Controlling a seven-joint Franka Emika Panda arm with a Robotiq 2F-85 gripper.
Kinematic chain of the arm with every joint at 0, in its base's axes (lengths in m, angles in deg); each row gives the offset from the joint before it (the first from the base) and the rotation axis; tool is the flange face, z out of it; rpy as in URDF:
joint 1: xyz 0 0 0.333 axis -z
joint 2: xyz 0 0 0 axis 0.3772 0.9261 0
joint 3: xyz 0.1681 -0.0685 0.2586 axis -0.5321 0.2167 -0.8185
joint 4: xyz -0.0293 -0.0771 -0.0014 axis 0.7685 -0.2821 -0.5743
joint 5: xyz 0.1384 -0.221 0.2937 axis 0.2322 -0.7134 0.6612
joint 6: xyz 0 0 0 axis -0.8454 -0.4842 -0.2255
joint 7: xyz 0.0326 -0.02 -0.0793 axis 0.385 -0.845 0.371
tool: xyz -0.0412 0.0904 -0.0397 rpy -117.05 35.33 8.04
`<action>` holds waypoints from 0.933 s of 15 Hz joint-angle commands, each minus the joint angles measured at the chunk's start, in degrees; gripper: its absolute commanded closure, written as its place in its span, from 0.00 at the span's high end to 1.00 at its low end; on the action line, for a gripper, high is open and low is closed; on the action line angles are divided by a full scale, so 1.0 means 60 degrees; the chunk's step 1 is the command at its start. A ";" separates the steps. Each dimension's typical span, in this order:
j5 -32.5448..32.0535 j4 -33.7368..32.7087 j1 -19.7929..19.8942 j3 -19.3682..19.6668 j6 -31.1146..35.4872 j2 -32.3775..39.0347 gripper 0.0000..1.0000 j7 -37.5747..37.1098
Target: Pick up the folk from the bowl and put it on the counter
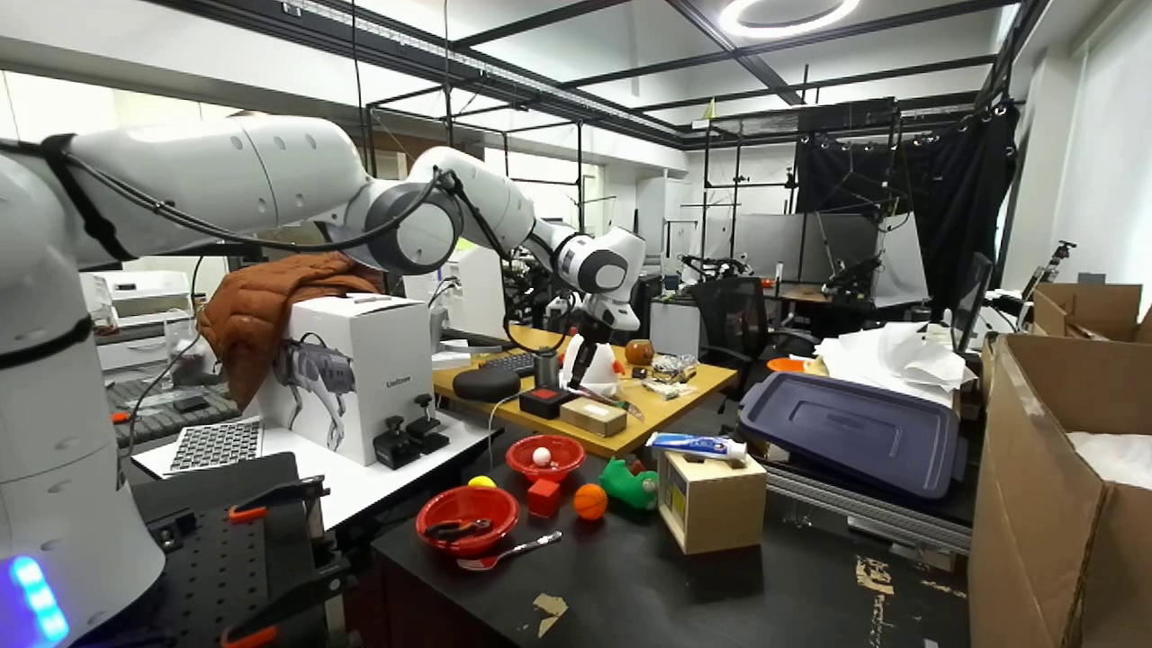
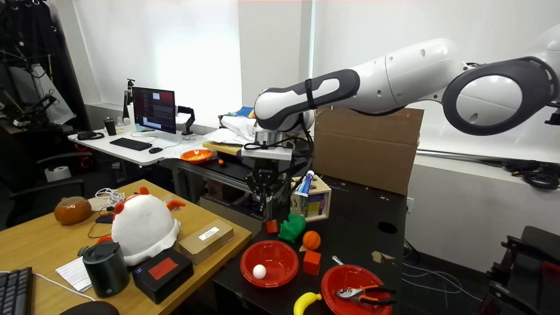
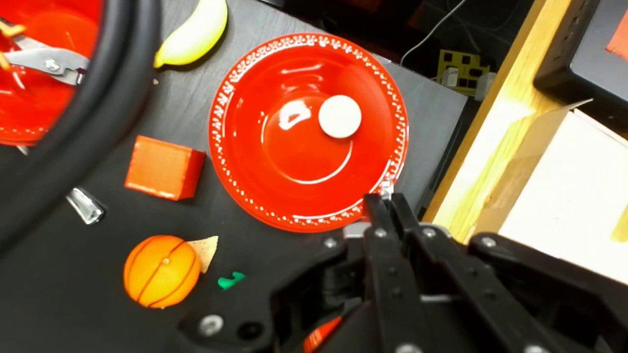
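My gripper (image 3: 387,200) is nearly shut, with a slim silvery piece, seemingly the fork (image 3: 386,188), between its fingertips. In an exterior view the fork (image 1: 614,400) sticks out from the fingertips; its tines cannot be made out. The gripper also shows in both exterior views (image 1: 577,382) (image 2: 262,207), pointing down, raised above the black counter (image 2: 354,218). In the wrist view the fingertips overlap the rim of a red bowl (image 3: 294,162) that holds a white ball (image 3: 339,116). Most of the fork is hidden behind the fingers in the wrist view.
A second red bowl (image 2: 345,273) holds pliers (image 2: 363,294); another silvery utensil (image 1: 522,547) lies beside it. A red cube (image 3: 162,166), basketball (image 3: 162,271), banana (image 3: 196,34), green toy (image 1: 628,483) and wooden box (image 1: 715,504) stand around. A wooden desk (image 2: 232,221) adjoins.
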 commanded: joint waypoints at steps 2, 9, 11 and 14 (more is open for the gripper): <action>0.0060 0.0506 0.0115 0.0024 -0.0001 -0.0439 0.01 -0.0089; 0.0453 0.1691 0.0546 -0.0064 0.0129 -0.0632 0.01 -0.0319; 0.0594 0.2212 0.0700 -0.0102 0.0268 -0.0767 0.01 -0.0451; 0.0912 0.3146 0.0949 -0.0109 0.0590 -0.1052 0.01 -0.0464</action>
